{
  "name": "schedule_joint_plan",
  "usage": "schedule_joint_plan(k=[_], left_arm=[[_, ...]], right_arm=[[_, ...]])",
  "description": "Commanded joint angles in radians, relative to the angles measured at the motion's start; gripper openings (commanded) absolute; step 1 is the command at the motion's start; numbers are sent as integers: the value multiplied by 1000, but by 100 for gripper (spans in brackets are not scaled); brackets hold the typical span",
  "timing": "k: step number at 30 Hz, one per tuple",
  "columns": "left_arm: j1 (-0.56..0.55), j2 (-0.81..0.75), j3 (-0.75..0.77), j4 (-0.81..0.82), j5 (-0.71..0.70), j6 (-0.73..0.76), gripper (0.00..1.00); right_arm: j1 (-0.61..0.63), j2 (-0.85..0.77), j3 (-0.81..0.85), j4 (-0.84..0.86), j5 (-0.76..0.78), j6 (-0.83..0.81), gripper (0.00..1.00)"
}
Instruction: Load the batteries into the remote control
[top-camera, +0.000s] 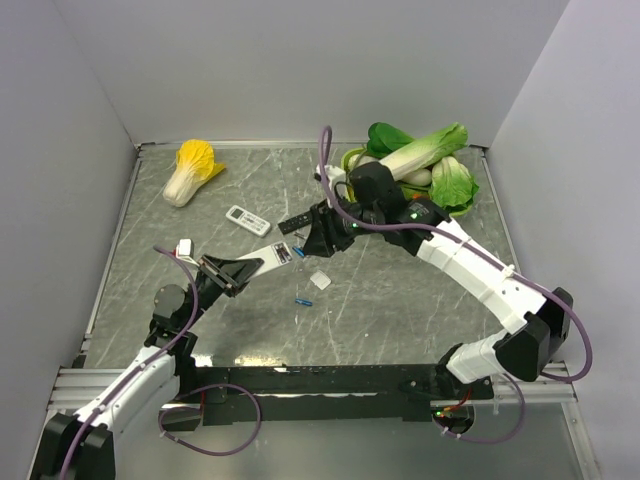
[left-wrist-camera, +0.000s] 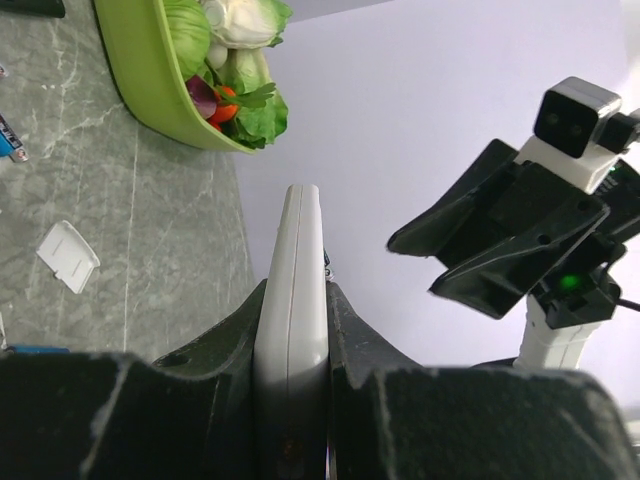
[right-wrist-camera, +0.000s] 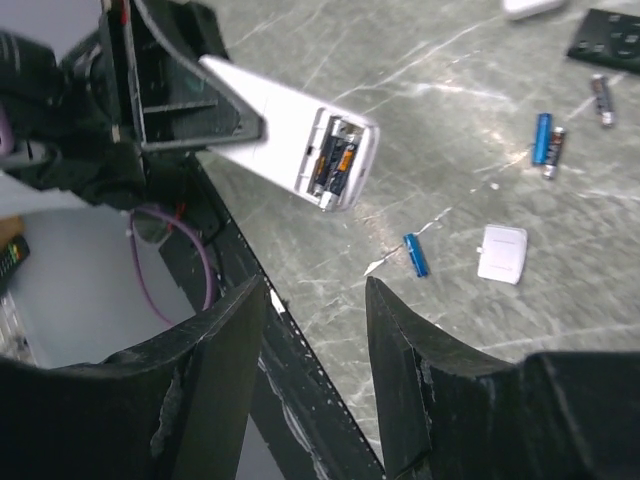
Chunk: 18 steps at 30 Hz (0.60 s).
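Grey marbled surface (top-camera: 400, 310) fills the middle of the frame. Left fingers (left-wrist-camera: 345, 330) clamp the remote control (top-camera: 272, 255) edgewise, raised left of centre, its back compartment uncovered. Right fingers (right-wrist-camera: 225, 350) stand apart, empty, just beside its tip. One of the batteries (top-camera: 302, 301) lies below centre, near a white cover (top-camera: 320, 281).

The marbled bench (top-camera: 420, 310) bears a battery (top-camera: 303, 301) and a white cover (top-camera: 320, 281) just beside the right end effector (top-camera: 312, 243), with a green tray (top-camera: 352, 158) behind it.

Grey marbled tabletop (top-camera: 400, 300) boxed in by plain pale walls (top-camera: 300, 60), evenly lit.
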Motion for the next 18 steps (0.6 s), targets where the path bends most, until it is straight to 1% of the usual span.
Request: schedule_joint_plan(k=[1,5,12,18], left_arm=[[-1,9,5,103,26,7,1],[-1,18,11,123,35,9,1],[-1,44,9,162,52,6,1],[-1,35,14,154,55,12,1]], right_arm=[[8,-18,-63,147,-118,-78,52],[14,-12,-105,184,-156,-93,52],[39,29,-99,199,-145,-91,52],[52,66,-88,192,-138,-95,52]])
